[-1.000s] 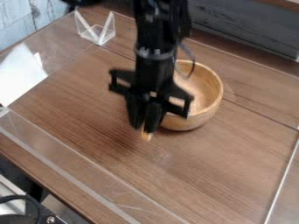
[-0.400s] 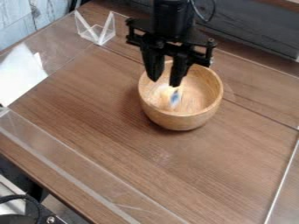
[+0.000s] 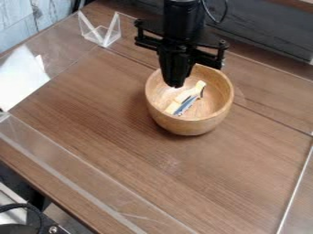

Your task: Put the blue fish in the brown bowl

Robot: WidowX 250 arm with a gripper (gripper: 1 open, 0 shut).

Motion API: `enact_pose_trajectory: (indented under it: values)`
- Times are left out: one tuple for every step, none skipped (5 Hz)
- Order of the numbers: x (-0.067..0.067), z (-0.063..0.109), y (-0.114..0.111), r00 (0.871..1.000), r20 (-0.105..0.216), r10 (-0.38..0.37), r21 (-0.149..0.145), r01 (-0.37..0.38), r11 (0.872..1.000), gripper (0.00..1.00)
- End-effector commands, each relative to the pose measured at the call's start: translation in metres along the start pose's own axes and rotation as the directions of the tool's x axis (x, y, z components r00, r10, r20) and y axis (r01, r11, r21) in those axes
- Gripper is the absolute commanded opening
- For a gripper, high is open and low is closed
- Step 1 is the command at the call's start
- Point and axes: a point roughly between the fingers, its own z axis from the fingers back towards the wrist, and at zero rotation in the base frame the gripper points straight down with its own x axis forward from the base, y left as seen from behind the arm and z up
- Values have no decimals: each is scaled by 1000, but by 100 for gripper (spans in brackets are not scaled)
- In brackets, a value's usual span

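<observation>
Now we are looking at the blue fish (image 3: 186, 101), which is lying loose inside the brown bowl (image 3: 214, 111), tilted across the bottom with its blue face showing and a tan wooden edge turned toward the far wall. Nothing is gripping it; it is resting on the bowl's floor.

We are seeing the gripper (image 3: 175, 79) hanging just above the bowl's far rim, pointing straight down. Its two dark fingers are pressed together into a single narrow tip, so the jaws are closed and holding nothing. The tip is sitting over the inner edge of the bowl, close above the fish but apart from it.

We are following the arm upward from there: a black crossbar is spreading out to either side just above the fingers, and the slim black wrist is rising vertically out of the top of the picture.

We are finding the bowl standing on a brown wooden table (image 3: 110, 146), right of centre. Farther off, a clear plastic stand (image 3: 101, 29) is sitting near the table's back edge, and a white sheet (image 3: 17, 80) is lying at the left side.
</observation>
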Motion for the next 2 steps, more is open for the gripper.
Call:
enact_pose_trajectory:
  values:
    - [5,9,1,999,44,-1,1,0,1000,100]
    - [6,7,1,999,52,-2,6,2,1000,100]
